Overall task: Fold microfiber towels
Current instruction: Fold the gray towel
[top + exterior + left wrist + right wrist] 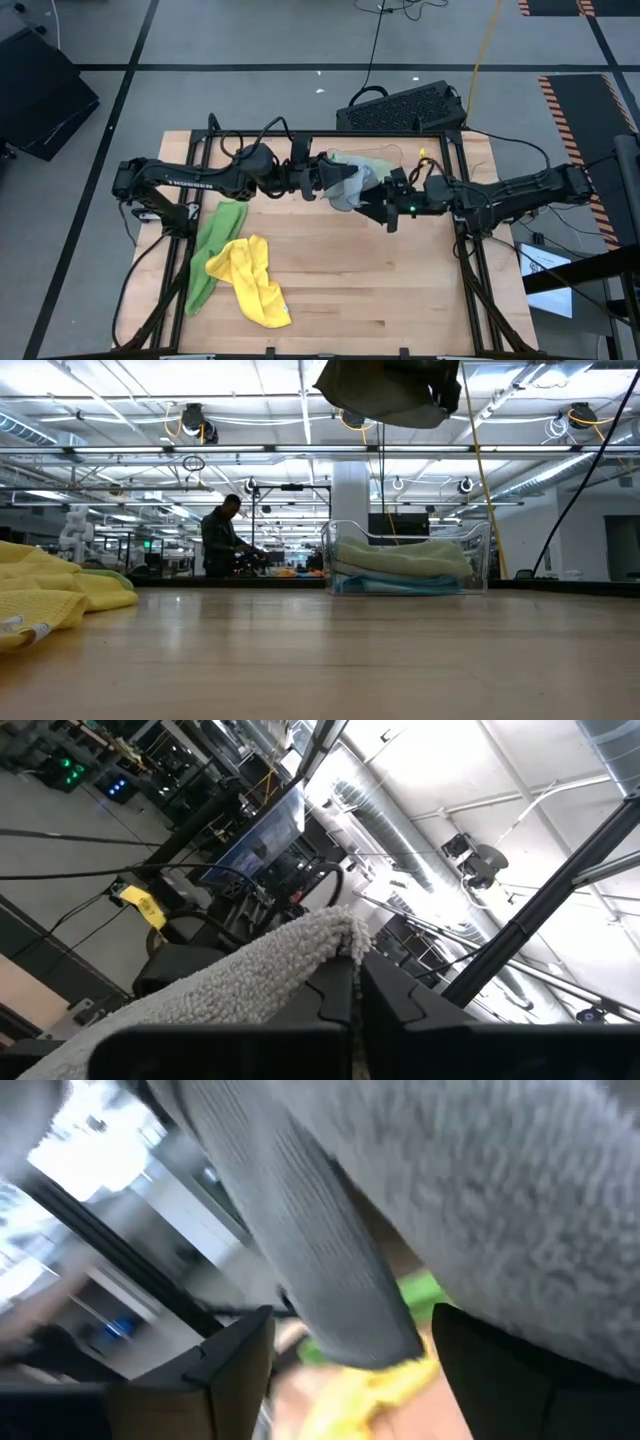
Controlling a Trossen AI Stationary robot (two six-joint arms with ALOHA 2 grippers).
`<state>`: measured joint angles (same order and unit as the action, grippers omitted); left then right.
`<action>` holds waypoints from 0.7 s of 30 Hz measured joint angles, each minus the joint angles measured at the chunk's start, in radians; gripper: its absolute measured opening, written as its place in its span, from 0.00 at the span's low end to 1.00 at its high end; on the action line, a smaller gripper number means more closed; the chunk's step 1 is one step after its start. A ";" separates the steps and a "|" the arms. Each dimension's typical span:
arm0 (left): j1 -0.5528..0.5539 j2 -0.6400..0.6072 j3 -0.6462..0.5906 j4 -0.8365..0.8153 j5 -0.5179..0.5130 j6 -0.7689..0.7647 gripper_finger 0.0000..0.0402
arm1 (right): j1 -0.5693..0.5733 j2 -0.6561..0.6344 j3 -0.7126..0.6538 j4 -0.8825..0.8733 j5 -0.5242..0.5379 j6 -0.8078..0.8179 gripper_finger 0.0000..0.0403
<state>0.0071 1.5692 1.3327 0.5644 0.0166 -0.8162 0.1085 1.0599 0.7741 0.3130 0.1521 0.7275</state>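
Note:
A grey microfiber towel (347, 188) hangs in the air over the table's far middle and shows at the top of the low view (390, 395). My left gripper (328, 180) is shut on it from the left. My right gripper (388, 212) stands open just right of the towel, and the towel's hemmed edge (330, 1280) hangs between its fingers. A bright green towel (213, 250) and a yellow towel (257, 282) lie crumpled on the near left of the table, the yellow one partly on the green. My left gripper pinches an upper edge of the grey towel (335, 932) between its two shut fingers (395, 1010). It comes from the table's left and slants slightly upward. The towel hangs slack below, clear of the table. My right gripper: I cannot tell whether its fingers touch the hanging cloth.
A clear plastic bin (482, 552) with folded towels (400, 560) stands at the table's far edge behind the grippers. The wooden table's near middle and near right (400, 290) are bare. A person (222, 538) stands in the room beyond the table.

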 joint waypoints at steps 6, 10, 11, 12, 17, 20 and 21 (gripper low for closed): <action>0.000 0.000 0.000 0.001 -0.001 0.002 0.02 | -0.007 0.012 -0.057 0.152 0.000 0.024 0.44; 0.000 0.000 0.000 0.002 -0.001 0.002 0.01 | -0.010 0.010 -0.057 0.157 0.000 0.021 0.21; 0.000 0.000 0.000 0.002 -0.001 0.002 0.01 | -0.010 0.010 -0.057 0.155 0.000 0.019 0.14; 0.000 0.000 0.000 0.002 -0.001 0.003 0.02 | -0.010 0.011 -0.057 0.154 0.000 0.017 0.08; 0.005 -0.001 0.000 -0.039 0.026 0.014 0.02 | 0.002 0.008 -0.056 0.173 -0.033 0.045 0.03; 0.022 -0.001 0.000 -0.071 0.110 -0.019 0.01 | 0.013 -0.022 -0.056 0.150 -0.052 0.112 0.01; 0.028 -0.001 0.000 -0.078 0.140 -0.049 0.02 | 0.018 -0.038 -0.051 0.123 -0.053 0.137 0.01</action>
<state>0.0348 1.5681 1.3331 0.4866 0.1563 -0.8656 0.1267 1.0224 0.7230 0.4365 0.0994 0.8640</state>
